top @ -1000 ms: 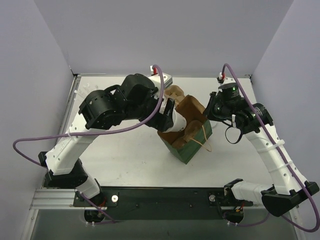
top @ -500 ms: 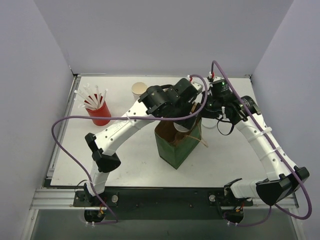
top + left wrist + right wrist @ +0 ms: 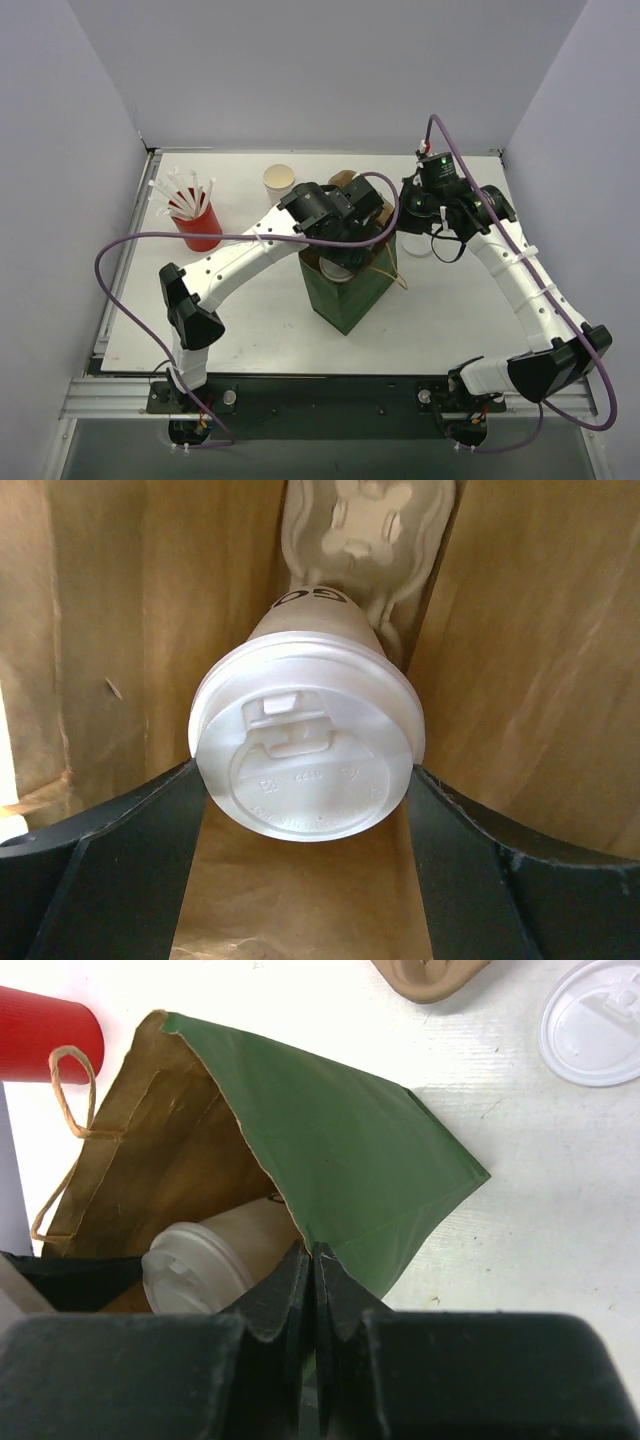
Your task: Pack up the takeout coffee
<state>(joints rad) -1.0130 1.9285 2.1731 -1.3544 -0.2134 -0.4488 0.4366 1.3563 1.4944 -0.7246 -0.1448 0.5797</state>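
Lighting is bright and even from above. The desk (image 3: 250,320) carries soft shadows; the takeout coffee (image 3: 305,740) glares slightly at its lid.

The left arm was stretched across to the bag, with the hand high above it. Now it still stretches across to the bag (image 3: 350,295), and the left hand (image 3: 303,775) has gone down inside it with the coffee cup (image 3: 310,660). The bag leaned over before, and now it stands straighter. The right hand (image 3: 312,1260), pinching the bag's edge, has moved a little left with it.
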